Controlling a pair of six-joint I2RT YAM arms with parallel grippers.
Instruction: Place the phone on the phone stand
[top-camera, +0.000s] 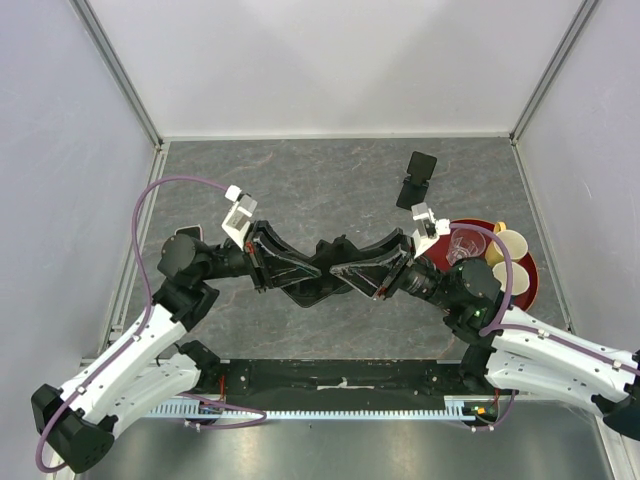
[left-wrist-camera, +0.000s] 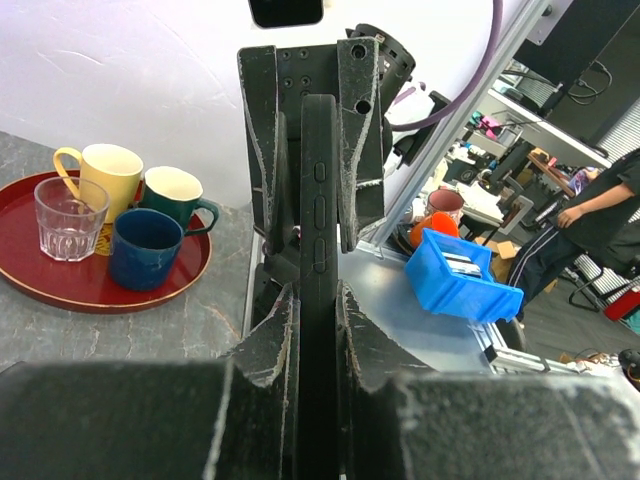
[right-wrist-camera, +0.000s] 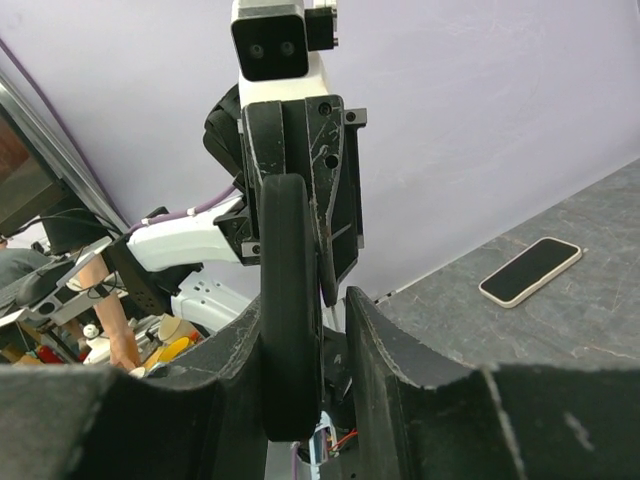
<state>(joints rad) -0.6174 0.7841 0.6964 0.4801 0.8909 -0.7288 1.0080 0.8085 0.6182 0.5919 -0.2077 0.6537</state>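
A black phone (top-camera: 316, 288) is held edge-up between my two grippers above the middle of the table. My left gripper (top-camera: 318, 268) is shut on it; in the left wrist view both fingers press the phone's (left-wrist-camera: 318, 200) faces at the gripper (left-wrist-camera: 318, 300). My right gripper (top-camera: 342, 270) straddles the phone's other end. In the right wrist view the phone (right-wrist-camera: 290, 350) lies against one finger and a gap shows to the other, so this gripper (right-wrist-camera: 297, 305) is open. The black phone stand (top-camera: 415, 180) stands empty at the far right.
A red tray (top-camera: 523, 292) at the right holds a glass (top-camera: 466, 245) and mugs (top-camera: 510, 243); it also shows in the left wrist view (left-wrist-camera: 60, 295). A second, light-cased phone (right-wrist-camera: 530, 270) lies flat on the table near the left arm (top-camera: 187, 233). Walls enclose three sides.
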